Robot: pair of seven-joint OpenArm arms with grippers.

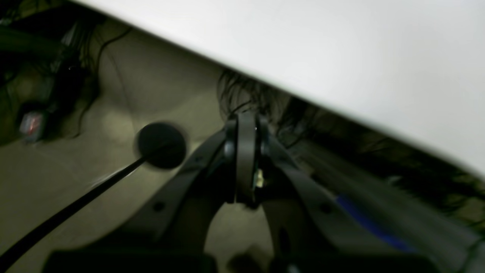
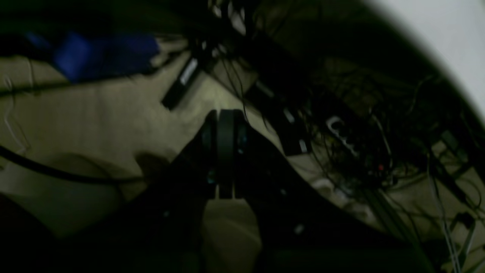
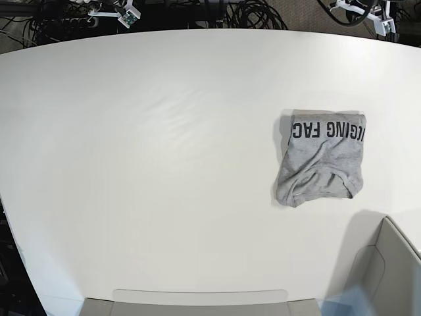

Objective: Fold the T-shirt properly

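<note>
The T-shirt (image 3: pixel 321 158) lies folded into a compact grey packet on the right part of the white table (image 3: pixel 164 145), black block lettering along its far edge and the collar at its near edge. Both arms show in part at the top of the base view. In the left wrist view my left gripper (image 1: pixel 246 129) is shut with nothing in it, hanging beyond the table's edge (image 1: pixel 303 49) over the floor. In the right wrist view my right gripper (image 2: pixel 226 115) is also shut and empty, over a dim floor.
A grey box (image 3: pixel 388 270) stands at the near right corner, and a flat grey panel (image 3: pixel 197 303) runs along the near edge. Cables lie behind the table. Tangled cables (image 2: pixel 341 125) and a round black foot (image 1: pixel 161 144) cover the floor.
</note>
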